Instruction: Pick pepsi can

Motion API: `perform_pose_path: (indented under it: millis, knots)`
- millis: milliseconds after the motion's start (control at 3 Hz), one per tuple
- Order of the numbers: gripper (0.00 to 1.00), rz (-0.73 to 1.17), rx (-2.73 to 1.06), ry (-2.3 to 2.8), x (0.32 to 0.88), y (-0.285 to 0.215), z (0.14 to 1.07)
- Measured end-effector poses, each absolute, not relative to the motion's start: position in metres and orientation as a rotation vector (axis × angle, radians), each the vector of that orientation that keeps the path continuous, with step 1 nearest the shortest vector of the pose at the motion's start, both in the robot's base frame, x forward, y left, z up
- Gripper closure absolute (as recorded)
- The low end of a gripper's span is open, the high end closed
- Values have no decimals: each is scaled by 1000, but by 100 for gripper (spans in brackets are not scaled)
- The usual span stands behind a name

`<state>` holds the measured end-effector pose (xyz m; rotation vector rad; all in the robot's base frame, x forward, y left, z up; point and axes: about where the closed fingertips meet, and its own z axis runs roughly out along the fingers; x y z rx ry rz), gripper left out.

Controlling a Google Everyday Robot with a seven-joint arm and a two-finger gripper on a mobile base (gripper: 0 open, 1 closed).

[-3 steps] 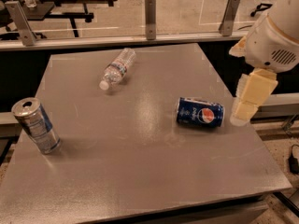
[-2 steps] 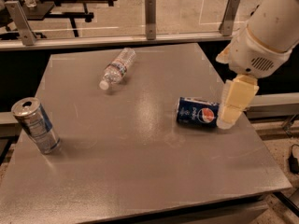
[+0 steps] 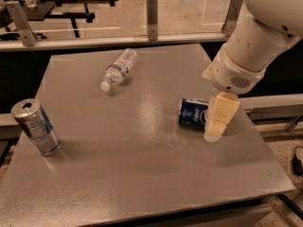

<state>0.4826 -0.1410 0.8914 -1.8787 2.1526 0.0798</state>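
Note:
The pepsi can (image 3: 191, 112) lies on its side on the grey table (image 3: 142, 169), right of the middle, its dark blue body and round logo facing me. My gripper (image 3: 218, 119) hangs from the white arm at the upper right and reaches down over the can's right end, hiding that end. Its cream finger (image 3: 221, 113) stands in front of the can, well above the tabletop.
A clear plastic water bottle (image 3: 118, 69) lies at the back middle of the table. A tall slim silver-and-blue can (image 3: 35, 126) stands upright near the left edge. A rail with metal posts (image 3: 152, 11) runs behind the table.
The arm has swung left and down from the table's right edge, so the gripper now covers the pepsi can's right end. The can, bottle and slim can have not moved.

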Motion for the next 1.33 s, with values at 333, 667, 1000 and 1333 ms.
perform_pose_path:
  millis: [333,667,1000,1333]
  knots:
    - [0,71,-1931,2144,481,-133,876]
    - [0,42,-2012,2144,482,-132,859]
    - [0,25,-2052,2145,484,-132,851]
    - [25,-3,-2086,2144,490,-135,846]
